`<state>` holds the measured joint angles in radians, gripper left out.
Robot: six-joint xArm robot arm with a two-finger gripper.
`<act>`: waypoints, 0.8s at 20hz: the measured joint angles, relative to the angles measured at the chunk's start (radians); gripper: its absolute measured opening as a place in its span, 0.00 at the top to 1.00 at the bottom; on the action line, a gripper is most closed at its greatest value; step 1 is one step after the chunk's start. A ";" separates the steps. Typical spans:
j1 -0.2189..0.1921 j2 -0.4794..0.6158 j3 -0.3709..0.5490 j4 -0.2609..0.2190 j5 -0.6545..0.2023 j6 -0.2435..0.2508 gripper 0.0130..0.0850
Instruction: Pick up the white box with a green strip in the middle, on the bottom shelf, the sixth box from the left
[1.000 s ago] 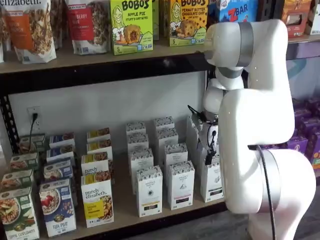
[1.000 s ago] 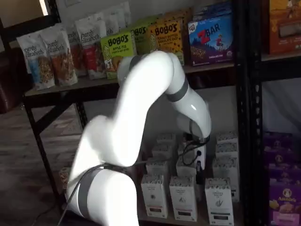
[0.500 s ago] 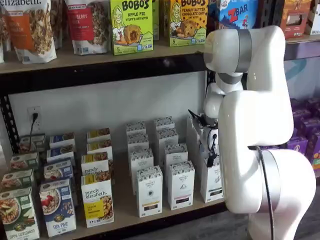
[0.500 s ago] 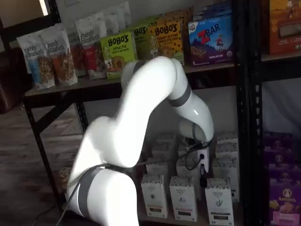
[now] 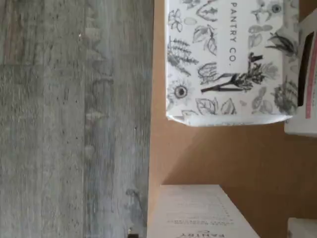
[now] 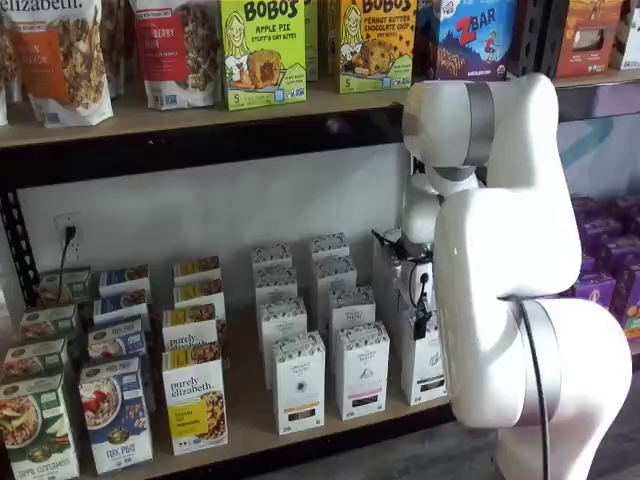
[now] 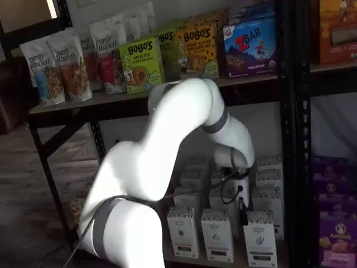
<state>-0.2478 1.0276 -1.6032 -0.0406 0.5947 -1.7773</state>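
Observation:
The white box [image 6: 428,365] is the front carton of the right-hand column on the bottom shelf [image 6: 250,425], partly hidden by the arm. In a shelf view it shows as the rightmost front carton [image 7: 260,239]. My gripper [image 6: 418,318] hangs low down just behind it. Only a black finger and a cable show in both shelf views, the gripper [image 7: 242,205] too, so no gap can be judged. The wrist view shows a botanical-printed carton top [image 5: 228,59] and a second carton [image 5: 198,215] on the tan board [image 5: 213,148]. I cannot tell which carton these are.
Two more columns of like white cartons [image 6: 298,382] [image 6: 361,368] stand left of the target. Colourful boxes [image 6: 195,398] fill the shelf's left. Bobo's and Z Bar boxes [image 6: 262,50] sit on the shelf above. Grey plank floor [image 5: 74,119] lies past the shelf edge.
The arm has sunk a little and the gripper has moved down and forward toward the front right carton.

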 joint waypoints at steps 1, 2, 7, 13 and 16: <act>0.001 0.004 -0.004 -0.008 -0.001 0.008 0.00; 0.001 0.007 -0.004 -0.016 -0.007 0.015 0.00; -0.002 0.018 -0.004 -0.084 -0.027 0.070 0.00; -0.009 0.033 -0.014 -0.102 -0.016 0.079 0.00; -0.012 0.037 -0.013 -0.109 -0.025 0.083 0.00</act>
<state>-0.2598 1.0644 -1.6161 -0.1500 0.5696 -1.6948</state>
